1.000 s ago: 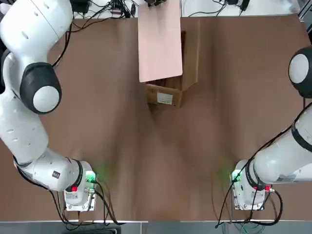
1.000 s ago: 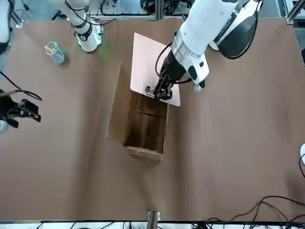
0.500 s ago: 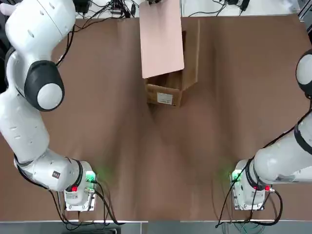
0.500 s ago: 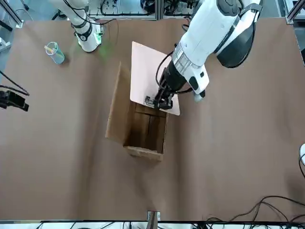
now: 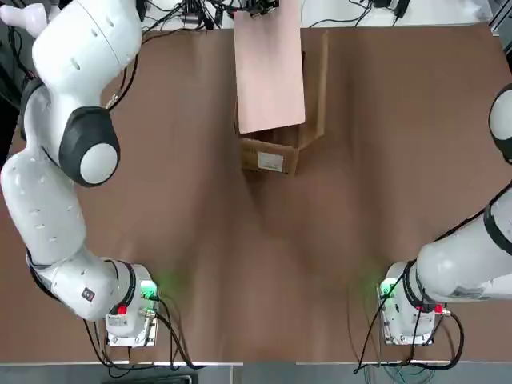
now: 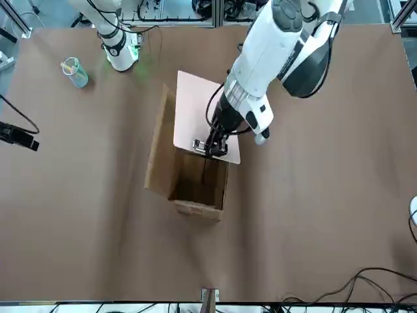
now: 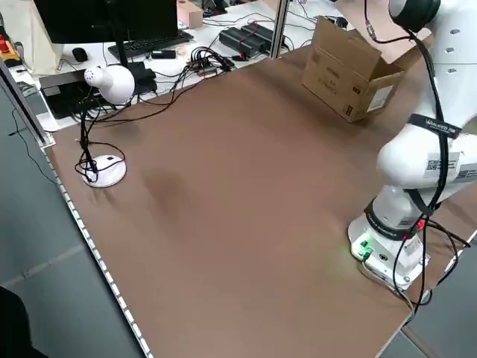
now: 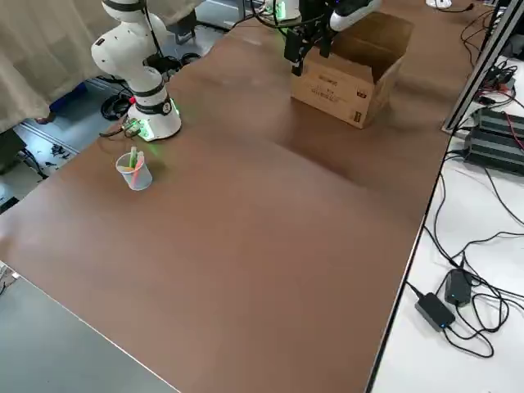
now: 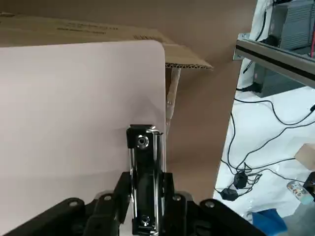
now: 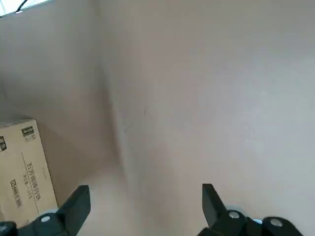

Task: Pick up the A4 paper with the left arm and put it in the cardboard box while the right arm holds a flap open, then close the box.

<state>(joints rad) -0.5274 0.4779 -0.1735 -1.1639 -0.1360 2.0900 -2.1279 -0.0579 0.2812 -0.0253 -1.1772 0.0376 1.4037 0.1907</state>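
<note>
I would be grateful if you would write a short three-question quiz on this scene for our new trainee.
1. True or false: the A4 paper already lies flat inside the cardboard box.
2. Which gripper holds the paper by its metal clip? A) left B) right
3. Fill in: the right gripper is ____, holding nothing.

Key: 1 false, the left gripper holds the sheet above the open box; 2 A; 3 open.

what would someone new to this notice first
The flat pinkish-tan A4 paper hangs over the open top of the tall brown cardboard box mid-table, held by its silver metal clip in the left gripper. The right gripper stands open, apart from the box, off at the table's side.
</note>
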